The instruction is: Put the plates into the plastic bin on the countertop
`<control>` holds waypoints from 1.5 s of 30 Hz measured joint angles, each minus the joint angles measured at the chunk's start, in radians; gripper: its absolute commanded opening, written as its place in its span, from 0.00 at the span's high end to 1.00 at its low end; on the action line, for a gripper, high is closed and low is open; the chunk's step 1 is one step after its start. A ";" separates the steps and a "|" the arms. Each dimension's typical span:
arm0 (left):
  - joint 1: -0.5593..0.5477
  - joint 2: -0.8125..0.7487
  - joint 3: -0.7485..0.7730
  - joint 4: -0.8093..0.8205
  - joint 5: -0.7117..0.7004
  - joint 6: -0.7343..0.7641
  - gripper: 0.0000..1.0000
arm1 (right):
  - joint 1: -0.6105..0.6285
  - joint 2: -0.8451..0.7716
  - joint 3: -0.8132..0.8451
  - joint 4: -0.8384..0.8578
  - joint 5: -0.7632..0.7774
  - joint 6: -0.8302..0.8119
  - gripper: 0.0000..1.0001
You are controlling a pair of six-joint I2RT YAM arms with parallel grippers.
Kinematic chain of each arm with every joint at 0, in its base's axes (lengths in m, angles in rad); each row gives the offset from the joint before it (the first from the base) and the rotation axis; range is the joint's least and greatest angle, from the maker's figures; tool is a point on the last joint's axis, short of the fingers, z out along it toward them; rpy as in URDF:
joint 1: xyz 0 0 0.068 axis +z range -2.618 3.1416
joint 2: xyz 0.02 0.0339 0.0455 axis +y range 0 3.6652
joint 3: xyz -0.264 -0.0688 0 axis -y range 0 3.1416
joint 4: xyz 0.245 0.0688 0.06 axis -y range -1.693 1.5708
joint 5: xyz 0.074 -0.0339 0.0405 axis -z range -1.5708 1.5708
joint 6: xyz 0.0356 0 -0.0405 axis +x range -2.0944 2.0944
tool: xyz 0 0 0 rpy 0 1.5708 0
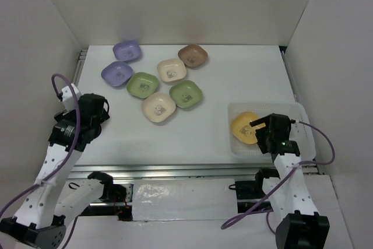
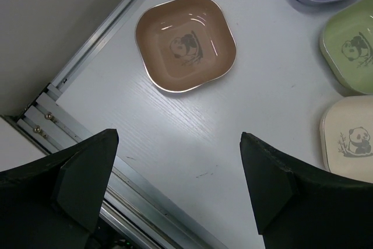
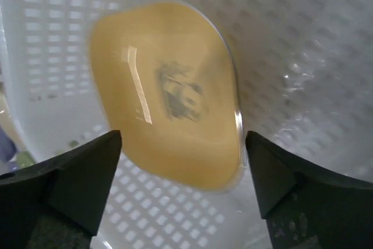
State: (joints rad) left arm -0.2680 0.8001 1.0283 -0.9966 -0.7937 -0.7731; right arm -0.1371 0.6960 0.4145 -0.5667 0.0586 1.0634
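Okay, right gripper (image 3: 182,144) first: I see its fingers spread wide over the yellow plate (image 3: 169,91), holding nothing. That plate lies inside the plastic bin (image 1: 303,115), in its left part. Over on the other side, my left gripper (image 2: 178,138) is also wide open and empty, hanging above the countertop (image 1: 245,80). Its wrist camera shows a brown plate (image 2: 185,44) flat on the white surface, just beside the rail (image 2: 99,39). From the top I count seven plates (image 1: 171,70) clustered toward the back of the countertop, well apart from the bin: two purple, two green, two cream, one brown.
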 measured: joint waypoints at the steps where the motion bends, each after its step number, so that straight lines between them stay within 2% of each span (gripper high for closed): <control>1: 0.005 0.025 0.014 -0.009 0.000 -0.014 0.01 | 0.016 -0.005 0.008 0.001 0.004 0.005 0.00; 5: 0.084 0.126 0.045 0.001 0.089 -0.021 0.01 | 0.099 -0.042 0.053 -0.030 0.029 0.014 0.00; 9: 0.235 0.207 0.047 0.029 0.237 -0.035 0.01 | 0.190 -0.078 0.177 -0.061 0.069 -0.008 0.00; 14: 0.438 0.262 0.049 0.032 0.320 -0.108 0.01 | 0.302 -0.077 0.355 -0.048 0.072 -0.132 0.00; 19: 0.610 0.353 0.047 0.061 0.381 -0.150 0.02 | 0.403 -0.024 0.450 -0.051 0.064 -0.253 0.00; 26: 0.673 0.605 -0.035 0.189 0.455 -0.203 0.03 | 0.504 -0.005 0.457 -0.065 -0.007 -0.352 0.00; 32: 0.675 0.744 -0.080 0.266 0.465 -0.259 0.12 | 0.561 -0.073 0.462 -0.063 -0.083 -0.390 0.00; 34: 0.675 0.767 -0.085 0.294 0.462 -0.280 0.20 | 0.577 -0.090 0.473 -0.063 -0.094 -0.396 0.00; 35: 0.675 0.772 -0.092 0.309 0.462 -0.285 0.31 | 0.584 -0.098 0.480 -0.063 -0.098 -0.396 0.00; 37: 0.675 0.771 -0.121 0.342 0.461 -0.304 0.44 | 0.599 -0.109 0.495 -0.061 -0.098 -0.398 0.00; 38: 0.675 0.771 -0.147 0.372 0.462 -0.309 0.62 | 0.604 -0.111 0.499 -0.057 -0.098 -0.399 0.00; 41: 0.675 0.745 -0.159 0.400 0.455 -0.330 0.90 | 0.620 -0.111 0.502 -0.051 -0.097 -0.399 0.00; 44: 0.682 0.718 -0.165 0.442 0.465 -0.341 1.00 | 0.644 -0.093 0.506 -0.050 -0.096 -0.400 0.00; 45: 0.683 0.714 -0.167 0.448 0.470 -0.342 1.00 | 0.654 -0.081 0.510 -0.049 -0.095 -0.401 0.00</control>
State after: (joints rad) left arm 0.4149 1.5139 0.8612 -0.5484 -0.3241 -1.1152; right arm 0.5167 0.6151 0.9249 -0.6159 -0.0368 0.6628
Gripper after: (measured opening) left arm 0.086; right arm 0.997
